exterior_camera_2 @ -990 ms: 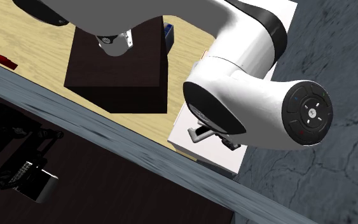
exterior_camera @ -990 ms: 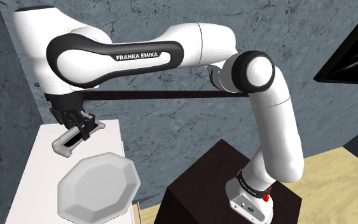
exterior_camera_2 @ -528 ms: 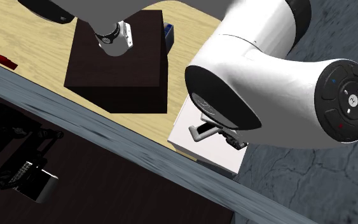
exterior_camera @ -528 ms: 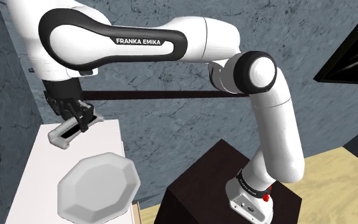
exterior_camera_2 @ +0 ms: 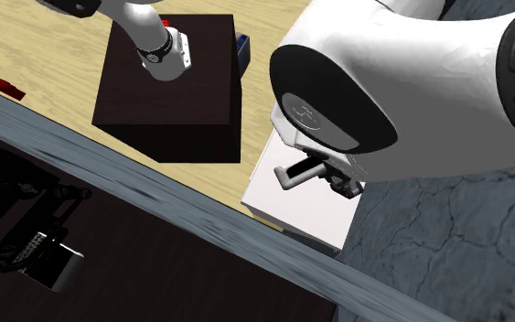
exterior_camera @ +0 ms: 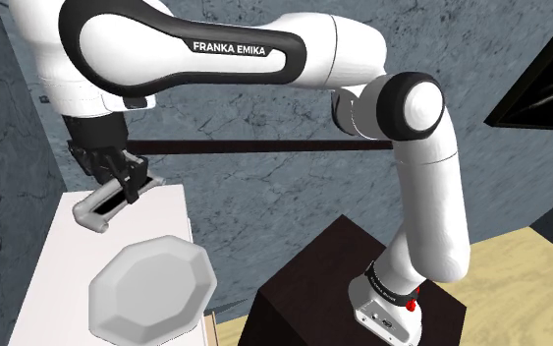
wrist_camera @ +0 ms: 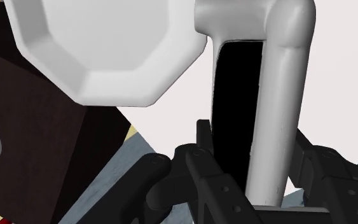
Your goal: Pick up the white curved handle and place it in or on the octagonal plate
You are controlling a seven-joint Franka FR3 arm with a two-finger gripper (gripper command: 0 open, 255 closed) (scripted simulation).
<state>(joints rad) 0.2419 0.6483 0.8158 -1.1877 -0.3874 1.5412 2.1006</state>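
White curved handle (exterior_camera: 95, 208), pinched along its straight bar by the black gripper (exterior_camera: 125, 187), aloft over the white tabletop (exterior_camera: 63, 246) near the octagonal plate (exterior_camera: 151, 290). Probably light, rigid, slick; mid-bar grip safest.

My gripper (exterior_camera_2: 337, 181) clasps the pale curved handle (exterior_camera_2: 298, 171) over the white table (exterior_camera_2: 290, 210). My dark stand (exterior_camera_2: 168, 91) sits toward the second exterior view's left.

Home rm: framed pic (exterior_camera: 549, 71), wood floor (exterior_camera: 525, 287) (white cabinet (exterior_camera: 56, 258) too).
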